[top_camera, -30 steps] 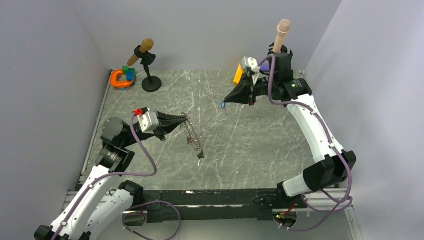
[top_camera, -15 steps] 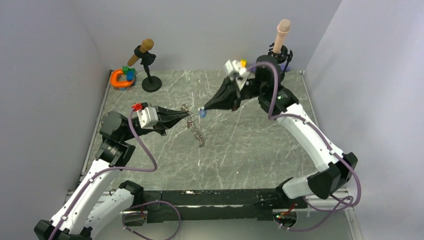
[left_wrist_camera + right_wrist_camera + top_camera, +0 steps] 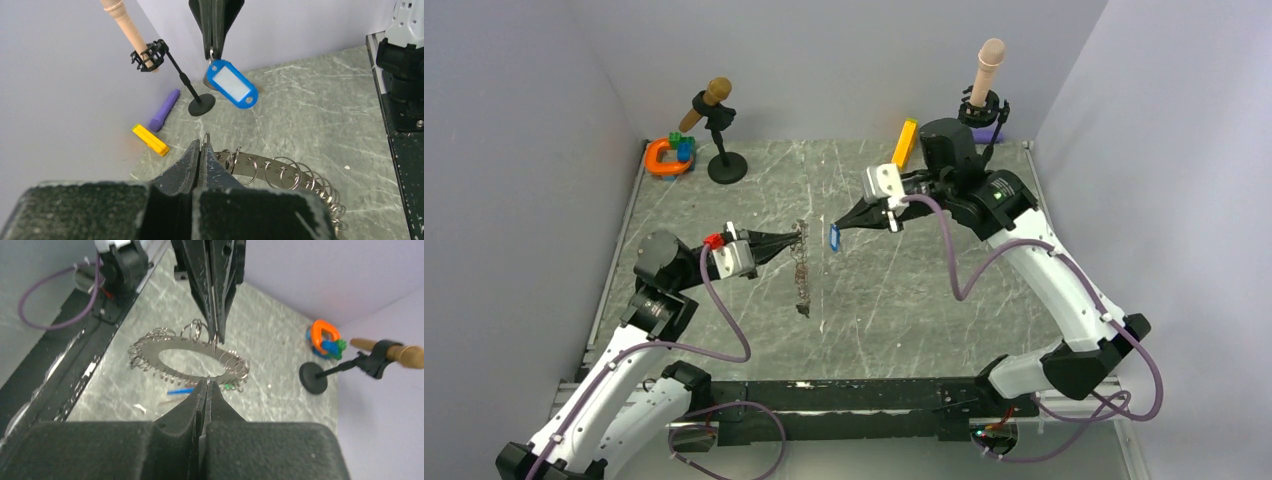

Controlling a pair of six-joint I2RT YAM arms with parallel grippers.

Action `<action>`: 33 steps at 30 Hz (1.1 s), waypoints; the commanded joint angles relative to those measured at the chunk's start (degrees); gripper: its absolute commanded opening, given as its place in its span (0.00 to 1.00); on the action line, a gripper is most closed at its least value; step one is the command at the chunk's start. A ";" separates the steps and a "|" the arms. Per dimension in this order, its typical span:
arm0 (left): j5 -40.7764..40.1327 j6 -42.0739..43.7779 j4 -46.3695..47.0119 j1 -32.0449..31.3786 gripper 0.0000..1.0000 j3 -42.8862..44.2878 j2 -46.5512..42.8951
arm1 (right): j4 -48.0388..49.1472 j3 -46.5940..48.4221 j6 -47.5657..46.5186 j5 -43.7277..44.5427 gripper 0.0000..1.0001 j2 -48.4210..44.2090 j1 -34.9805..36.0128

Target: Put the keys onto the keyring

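My left gripper [image 3: 800,237] is shut on one small loop of the grey keyring [image 3: 802,278], which hangs from it above the table. In the left wrist view my fingertips [image 3: 201,145] pinch that loop and the ring's band [image 3: 280,168] curves off to the right. My right gripper [image 3: 837,228] is shut on the small ring of a blue key [image 3: 834,238], a hand's width right of the keyring. The blue key [image 3: 231,90] dangles from the right fingers [image 3: 215,30]. In the right wrist view my gripper [image 3: 208,382] sits just in front of the keyring [image 3: 145,347].
An orange C-shaped toy [image 3: 664,157] and a microphone stand [image 3: 720,135] are at the back left. A yellow block [image 3: 905,143], a purple object [image 3: 164,110] and a second stand [image 3: 1003,112] are at the back right. A small green piece [image 3: 229,386] shows under the ring's rim.
My right gripper has carried the blue key left and down toward the keyring. My left gripper has stayed almost in place, and the ring now hangs straight down from it.
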 commanded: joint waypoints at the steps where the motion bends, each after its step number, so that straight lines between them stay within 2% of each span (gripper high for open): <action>1: -0.21 2.87 6.58 -0.03 0.00 -1.74 -1.49 | -10.32 1.69 -10.83 5.87 0.00 2.14 1.62; 5: -4.24 6.25 7.57 -0.54 0.00 -5.40 -2.52 | -11.88 4.44 -10.39 7.17 0.00 5.11 2.94; 8: -4.20 7.75 11.40 -1.06 0.00 -7.76 -2.38 | -11.18 4.38 -10.66 8.98 0.00 5.90 3.78; 19: -6.16 2.23 20.11 -3.10 0.00 -11.13 -1.94 | -8.51 2.40 -10.04 15.46 0.00 3.90 8.27; 25: -6.43 3.61 18.70 -5.13 0.00 -11.15 -1.55 | -6.15 -0.61 -11.01 15.47 0.00 1.68 9.00; 27: -6.28 3.74 18.84 -5.34 0.00 -11.35 -1.71 | -4.21 -3.38 -12.19 14.53 0.00 -0.32 9.02; 31: -6.15 4.20 19.03 -5.85 0.00 -11.80 -2.51 | 6.81 -12.11 -10.86 13.59 0.00 -6.13 9.05; 33: -6.39 4.50 18.94 -6.07 0.00 -12.07 -2.96 | 7.63 -12.16 -8.89 13.91 0.00 -6.24 9.08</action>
